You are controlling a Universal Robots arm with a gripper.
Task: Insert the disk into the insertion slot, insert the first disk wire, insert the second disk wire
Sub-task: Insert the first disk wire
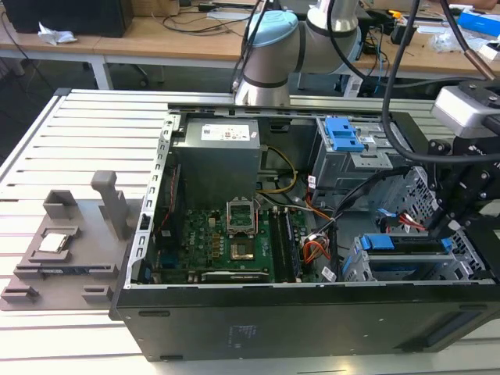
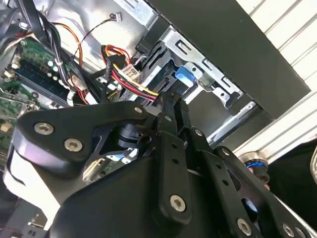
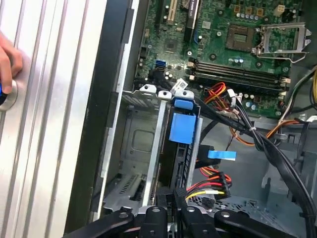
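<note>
Gripper (image 2: 171, 99): I see its fingers (image 2: 167, 144) drawn close together, the tips almost meeting; they pinch the end of a power cable.
Wires (image 2: 130, 74): a red, yellow and black bundle runs right up to the fingertips in the second wrist view.
Disk (image 3: 180, 130): a flat slab in a bright blue caddy, seen edge-on in the first wrist view, with the blue tab at the end toward the motherboard (image 3: 233, 44); the label is hidden.
Disk position: it sits inside the slot (image 3: 148, 91), straight ahead of the fingertips, with its near end just beside them.
Slot: a silver-grey sheet-metal cage in the case's front corner, at the exterior view's right.
Latch box (image 1: 344, 133): grey metal with a blue latch, deeper in the case, apart from the gripper.
Case (image 1: 273, 328): a black tower lying open on a slatted table (image 1: 78, 133).
Person's hand (image 3: 7, 59): it rests on a round button (image 3: 6, 96) on the table, beside the case.
</note>
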